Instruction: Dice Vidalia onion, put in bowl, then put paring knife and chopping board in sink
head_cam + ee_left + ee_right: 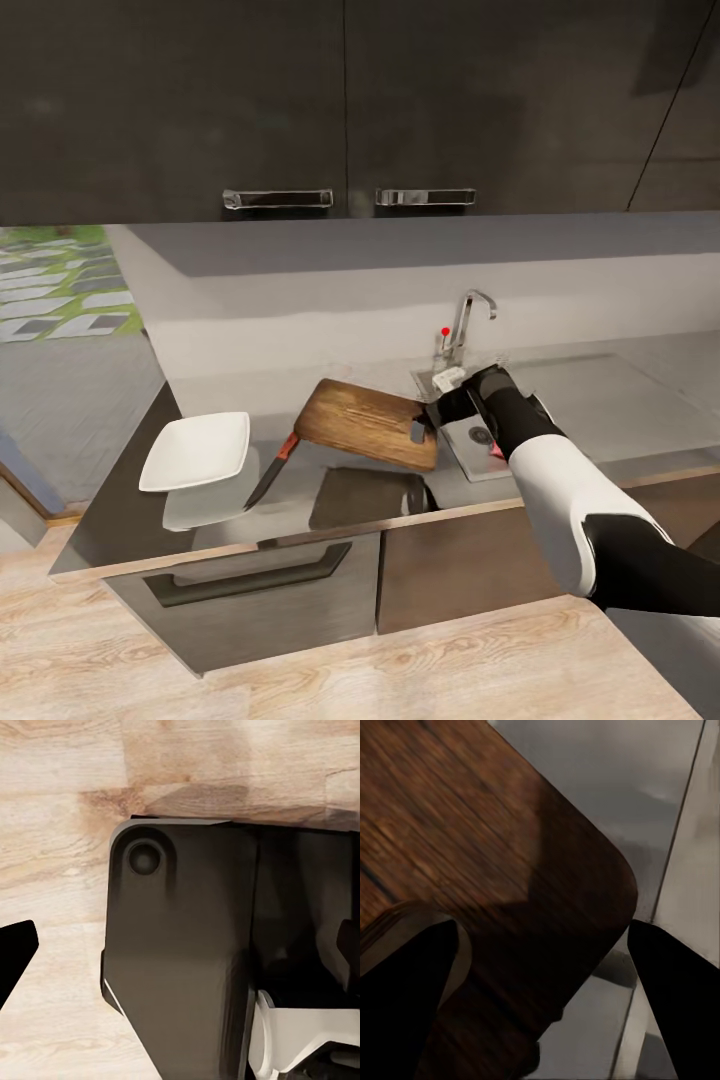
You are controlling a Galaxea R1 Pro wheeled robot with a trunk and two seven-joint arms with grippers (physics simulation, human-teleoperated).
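Dark cabinets [340,100] hang over a grey tabletop [620,400] above a wood floor [420,670]. The board [365,422] tilts beside the sink [470,450], its handle end pinched by the right hand [428,418]. Bowl [196,450] and knife [270,474] lie left.

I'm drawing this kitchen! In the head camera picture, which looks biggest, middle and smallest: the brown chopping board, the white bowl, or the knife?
1. chopping board, largest
2. bowl, somewhat smaller
3. paring knife, thinnest and smallest
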